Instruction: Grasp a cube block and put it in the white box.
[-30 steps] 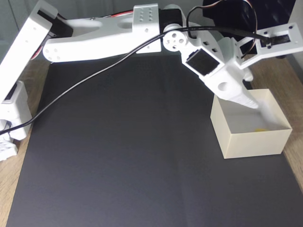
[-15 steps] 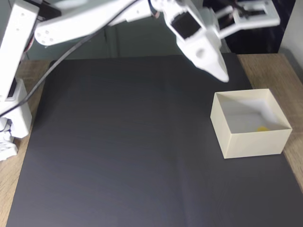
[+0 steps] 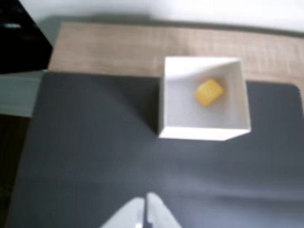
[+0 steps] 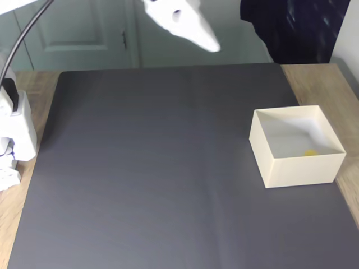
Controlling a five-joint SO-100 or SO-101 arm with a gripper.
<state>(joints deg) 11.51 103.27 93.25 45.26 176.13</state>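
Note:
The yellow cube block (image 3: 208, 91) lies on the floor of the white box (image 3: 204, 132), toward its far right corner in the wrist view. In the fixed view only a sliver of the cube block (image 4: 310, 152) peeks over the front wall of the white box (image 4: 297, 168), which stands at the right of the black mat. My gripper (image 3: 145, 199) is shut and empty, its white fingertips together at the bottom of the wrist view, well short of the box. High at the top of the fixed view the gripper (image 4: 212, 45) hangs, far up and left of the box.
A black mat (image 4: 146, 168) covers most of the wooden table (image 4: 317, 84). The arm's white base (image 4: 14, 134) stands at the left edge. A dark object (image 4: 291, 28) sits behind the table at the top right.
The arm has risen out of the box and swung up and to the left, away from it. The cube stays in the box.

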